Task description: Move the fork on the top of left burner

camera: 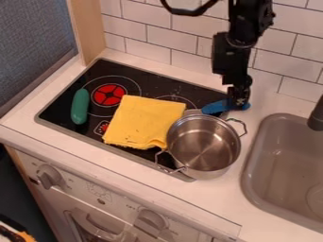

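The fork point(216, 107) is at the gripper point(238, 105), over the back right corner of the stove point(150, 81) (whether clenched on it or released, one cannot tell). Carried too low toward the left burner point(109, 94), it could snag the adjacent pot point(203, 144) or drag the yellow cloth point(145, 120).
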Controlling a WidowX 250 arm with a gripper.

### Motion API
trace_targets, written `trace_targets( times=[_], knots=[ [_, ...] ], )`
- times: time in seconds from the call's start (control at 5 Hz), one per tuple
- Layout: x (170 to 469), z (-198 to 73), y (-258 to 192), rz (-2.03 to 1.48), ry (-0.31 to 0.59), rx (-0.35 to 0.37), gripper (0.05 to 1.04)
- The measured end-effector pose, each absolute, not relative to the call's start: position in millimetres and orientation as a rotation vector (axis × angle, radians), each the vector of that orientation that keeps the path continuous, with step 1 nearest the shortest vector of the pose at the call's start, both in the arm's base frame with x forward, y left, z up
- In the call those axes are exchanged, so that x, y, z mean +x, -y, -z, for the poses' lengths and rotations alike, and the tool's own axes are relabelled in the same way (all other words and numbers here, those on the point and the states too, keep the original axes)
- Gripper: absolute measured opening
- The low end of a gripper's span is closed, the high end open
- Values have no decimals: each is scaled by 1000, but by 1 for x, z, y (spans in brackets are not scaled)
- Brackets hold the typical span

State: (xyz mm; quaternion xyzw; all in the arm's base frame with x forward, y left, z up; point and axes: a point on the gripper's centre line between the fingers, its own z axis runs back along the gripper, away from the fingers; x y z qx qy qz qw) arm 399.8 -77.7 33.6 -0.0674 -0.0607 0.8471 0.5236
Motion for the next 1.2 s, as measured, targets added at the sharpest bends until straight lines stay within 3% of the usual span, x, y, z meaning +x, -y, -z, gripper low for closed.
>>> trace_targets(
  times=[0.2,0.4,0.6,0.8,1.2],
  knots=[
    [400,-23,80,-2059,126,-160,999],
    [394,-13,77,-2075,120,-99,948],
    [397,-11,74,-2071,139,-84,650],
    [397,-11,75,-2073,142,-88,448],
    [400,-11,75,-2064,151,-112,440]
  ],
)
